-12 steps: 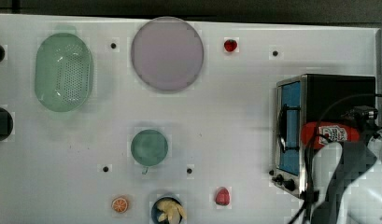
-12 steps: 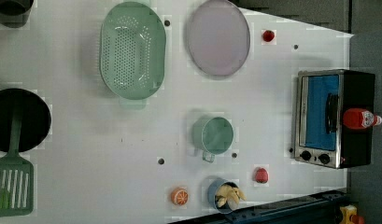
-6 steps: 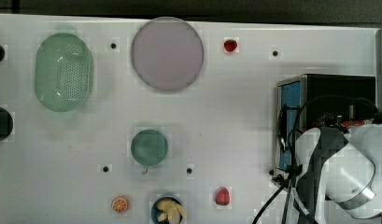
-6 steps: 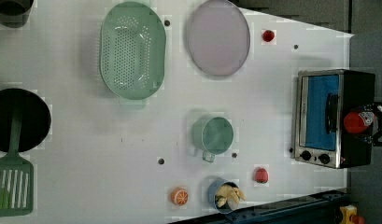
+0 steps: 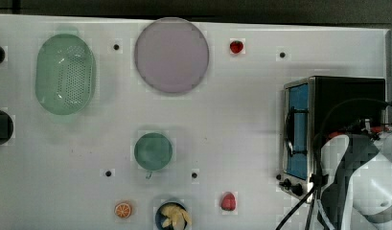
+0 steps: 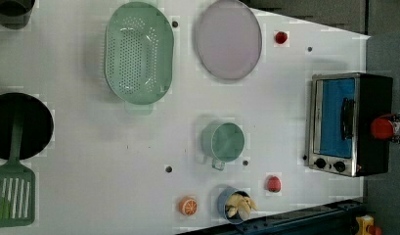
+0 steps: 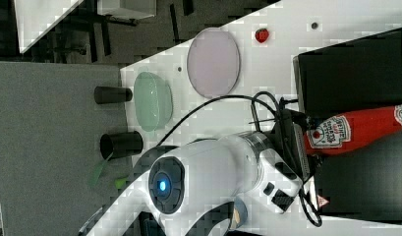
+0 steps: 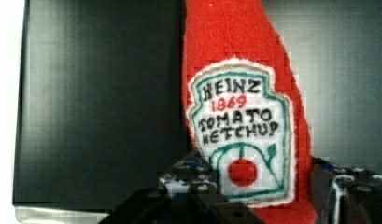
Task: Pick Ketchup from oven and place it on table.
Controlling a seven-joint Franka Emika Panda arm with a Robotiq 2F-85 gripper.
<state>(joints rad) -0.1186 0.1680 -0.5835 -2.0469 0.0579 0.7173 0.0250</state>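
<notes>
The Ketchup (image 7: 356, 129), a red bottle with a white label, lies on the black top of the oven (image 5: 347, 96), label facing up. In the wrist view the Ketchup (image 8: 244, 116) fills the middle, and my gripper (image 8: 258, 186) has a finger pressed against each side of its lower end. Seen in the right view, the gripper (image 7: 311, 135) meets the bottle at its label end. The white arm (image 5: 366, 182) covers the bottle in the top view. A red part of the Ketchup (image 6: 382, 128) shows at the oven's (image 6: 334, 122) far side in the left view. The white table (image 5: 232, 120) carries everything.
On the table are a green colander (image 5: 65, 73), a lilac plate (image 5: 171, 55), a green cup (image 5: 153, 151), two strawberries (image 5: 236, 46) (image 5: 227, 201), an orange slice (image 5: 122, 209) and a blue cup of bananas (image 5: 172, 215). A black utensil holder and green spatula (image 6: 11, 196) sit at the left view's left.
The arm has come in over the oven and now covers the bottle in the top view. The fingers have closed in on the bottle.
</notes>
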